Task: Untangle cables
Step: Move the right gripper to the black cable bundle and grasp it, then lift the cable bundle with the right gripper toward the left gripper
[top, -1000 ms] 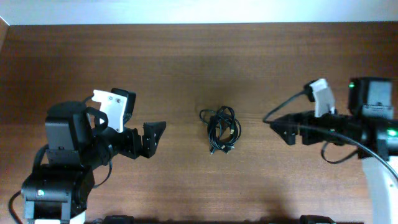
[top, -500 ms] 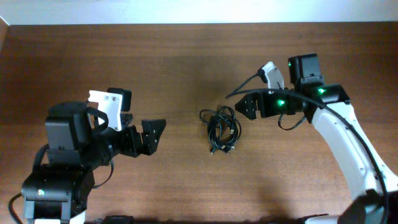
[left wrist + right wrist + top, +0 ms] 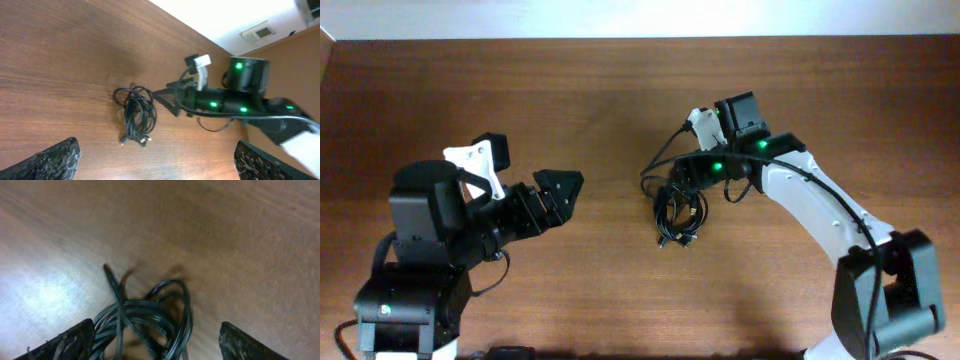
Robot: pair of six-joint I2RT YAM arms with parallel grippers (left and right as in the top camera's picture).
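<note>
Overhead first: the cables (image 3: 678,212) sat as one small coiled bundle about mid-counter (image 3: 620,90), between the two arms. The bundle's long axis ran up-down in the picture. What looked like plug ends poked out at the bottom, the side nearer the robot bases, and a loose loop stuck out at the top left. The right claw (image 3: 674,182) was over the bundle's top end. I couldn't tell from here if it touched anything. The left claw (image 3: 560,188) hung well off to the side, aimed at the bundle.

Left wrist view: the left claw (image 3: 156,145) had its fingers spread wide with nothing but bare counter between them. The cables (image 3: 134,112) were well ahead of it, and the right claw (image 3: 167,100) came at them from the far side.

Right wrist view: the right claw (image 3: 156,330) was spread apart too. The loops of the cables (image 3: 142,312) lay right between and just ahead of its fingers, with nothing clamped. It was a bit blurry, so contact was hard to call.

My read is that nothing was untangled yet and this was the reach-in for a first grab. The next move probably calls for dropping the right claw onto one outer strand rather than the whole wad. The left would then need to come in and pin or pull another loop the opposite way.
</note>
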